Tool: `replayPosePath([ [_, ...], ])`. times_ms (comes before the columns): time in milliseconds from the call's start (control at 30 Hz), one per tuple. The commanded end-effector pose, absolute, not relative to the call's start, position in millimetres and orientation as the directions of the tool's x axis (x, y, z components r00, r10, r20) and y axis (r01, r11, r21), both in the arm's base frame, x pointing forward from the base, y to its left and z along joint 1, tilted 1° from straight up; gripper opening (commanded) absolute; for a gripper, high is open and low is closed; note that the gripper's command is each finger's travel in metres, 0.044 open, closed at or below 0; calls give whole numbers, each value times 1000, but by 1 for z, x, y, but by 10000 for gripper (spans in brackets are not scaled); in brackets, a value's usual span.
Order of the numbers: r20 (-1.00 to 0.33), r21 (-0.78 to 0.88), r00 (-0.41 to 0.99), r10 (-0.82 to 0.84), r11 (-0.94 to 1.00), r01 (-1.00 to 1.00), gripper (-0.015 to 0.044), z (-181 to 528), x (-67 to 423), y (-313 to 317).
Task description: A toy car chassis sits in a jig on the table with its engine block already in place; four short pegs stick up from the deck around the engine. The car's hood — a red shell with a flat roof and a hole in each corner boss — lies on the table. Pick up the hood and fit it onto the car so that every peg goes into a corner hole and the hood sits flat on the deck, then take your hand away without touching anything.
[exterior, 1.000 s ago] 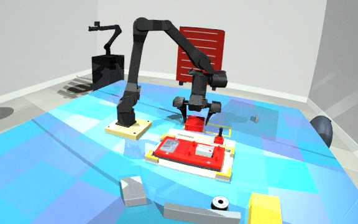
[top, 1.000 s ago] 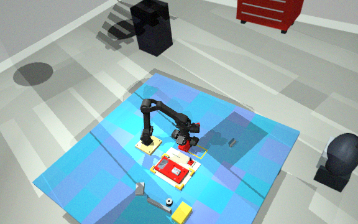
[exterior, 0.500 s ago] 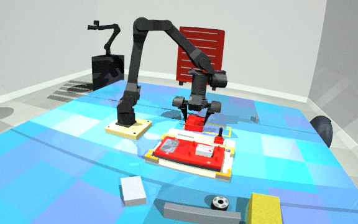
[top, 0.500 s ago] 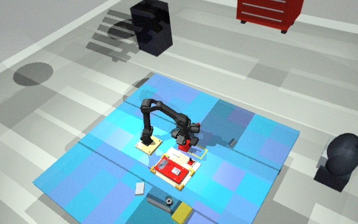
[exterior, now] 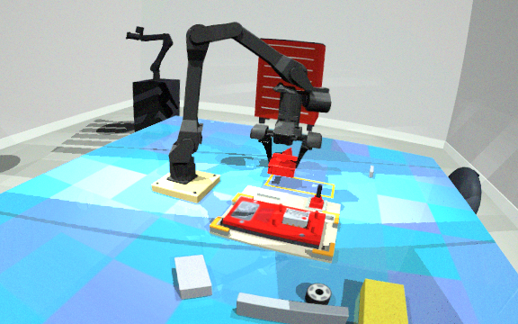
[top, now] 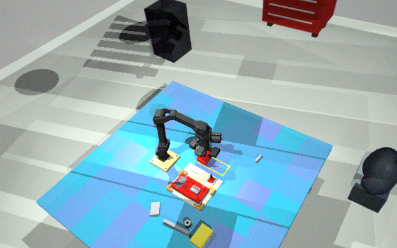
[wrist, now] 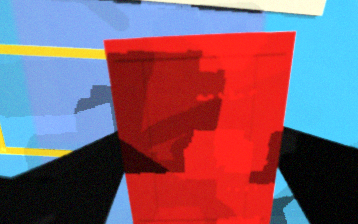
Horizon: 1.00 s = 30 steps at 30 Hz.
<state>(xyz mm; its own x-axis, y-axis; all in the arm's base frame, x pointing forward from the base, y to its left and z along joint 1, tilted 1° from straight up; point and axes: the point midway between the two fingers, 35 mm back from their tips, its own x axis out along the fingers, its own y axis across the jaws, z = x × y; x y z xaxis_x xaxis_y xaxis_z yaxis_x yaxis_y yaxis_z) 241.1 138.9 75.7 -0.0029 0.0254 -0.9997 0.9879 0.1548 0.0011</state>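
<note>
The hood [top: 203, 158] [exterior: 281, 167] [wrist: 240, 115] is a red shell, held a little above the table, behind the jig. My gripper [top: 207, 154] [exterior: 284, 161] [wrist: 197, 135] is shut on it, with one black finger at each side. In the wrist view its flat roof faces the camera. The red chassis [top: 181, 189] [exterior: 259, 220] sits in the cream jig [top: 198, 171] [exterior: 252, 193] between orange corner pieces. The grey engine block [top: 195, 189] [exterior: 296, 217] is on its deck, with short red pegs around it. The hood's underside and corner holes are hidden.
A yellow outline [top: 227, 171] [exterior: 334, 191] [wrist: 45, 51] lies beside the hood. A small red part with an upright black stick [exterior: 319, 191] stands on the jig's rear right. In front lie a white block [exterior: 192, 276], a grey bar [exterior: 290, 307], a wheel [exterior: 318, 292] and a yellow block [exterior: 382, 301].
</note>
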Motion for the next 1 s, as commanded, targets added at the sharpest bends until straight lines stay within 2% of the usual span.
replayPosePath([
  [0, -999, 22, 16, 36, 158, 987, 0, 100, 243, 139],
  [333, -999, 22, 16, 36, 158, 987, 0, 131, 243, 138],
  [500, -1000, 8, 3, 29, 158, 987, 0, 124, 242, 138],
  [967, -1000, 19, 7, 28, 428, 903, 0, 126, 272, 106],
])
